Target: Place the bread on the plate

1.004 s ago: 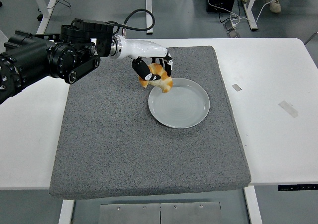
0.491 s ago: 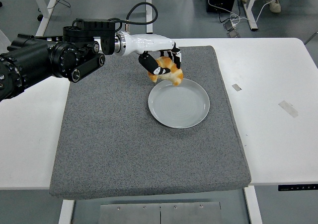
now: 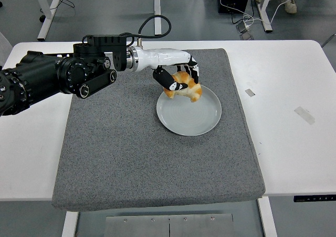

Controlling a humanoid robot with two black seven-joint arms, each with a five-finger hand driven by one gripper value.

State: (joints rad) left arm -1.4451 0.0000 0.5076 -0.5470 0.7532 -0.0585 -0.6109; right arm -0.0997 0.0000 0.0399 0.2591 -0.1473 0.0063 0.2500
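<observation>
The bread [image 3: 186, 88] is a golden croissant-like piece held in my left hand [image 3: 178, 78], whose fingers are curled around it. The hand holds it over the far left part of the grey plate [image 3: 194, 116], which lies on a grey mat [image 3: 121, 142]. I cannot tell whether the bread touches the plate. My left arm reaches in from the left edge. My right arm is out of view.
The white table [image 3: 289, 90] extends to the right of the mat, with a small piece of tape [image 3: 250, 92] and a longer strip [image 3: 304, 115] on it. A black cable [image 3: 155, 24] loops above the arm.
My left hand has carried the bread to the right, from beside the plate's left rim to over the plate's far left part.
</observation>
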